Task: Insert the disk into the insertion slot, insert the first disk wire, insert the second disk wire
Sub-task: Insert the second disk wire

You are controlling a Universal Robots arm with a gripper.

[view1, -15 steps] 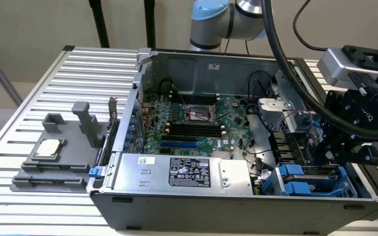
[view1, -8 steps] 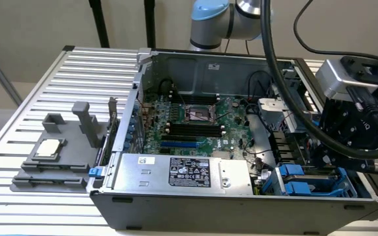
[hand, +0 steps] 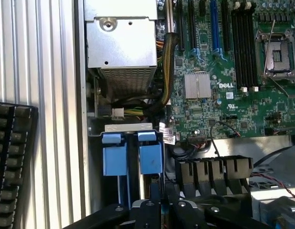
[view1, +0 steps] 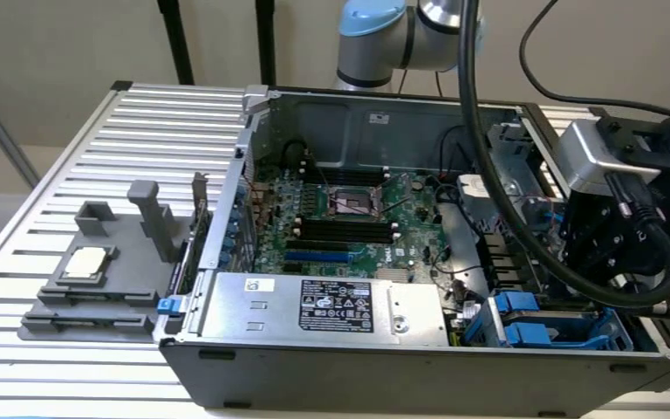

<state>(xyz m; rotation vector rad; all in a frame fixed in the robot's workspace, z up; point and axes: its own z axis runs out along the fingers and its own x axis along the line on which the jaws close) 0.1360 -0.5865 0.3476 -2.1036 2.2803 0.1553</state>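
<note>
The jaws of the gripper (hand: 161, 193) are nearly closed; their black tips merge with the dark parts below them, and I cannot make out anything held. The gripper hangs inside the open computer case (view1: 405, 371), at the case's near corner on the exterior view's right. Just in front of it is the slot (hand: 132, 152), a metal bay with two bright blue plastic tabs side by side. I cannot tell whether the drive sits in that bay. Beside the slot, along the case's near edge, lies a grey power box (view1: 324, 305) with a black-and-white label. Behind it, the green circuit board (view1: 341, 214) covers the case floor. The case lies on a slatted white table (view1: 137, 131). Near the table's edge on the exterior view's left stands a grey holder (view1: 91, 279). A black keyboard (hand: 11, 157) lies on the slats outside the case wall.
</note>
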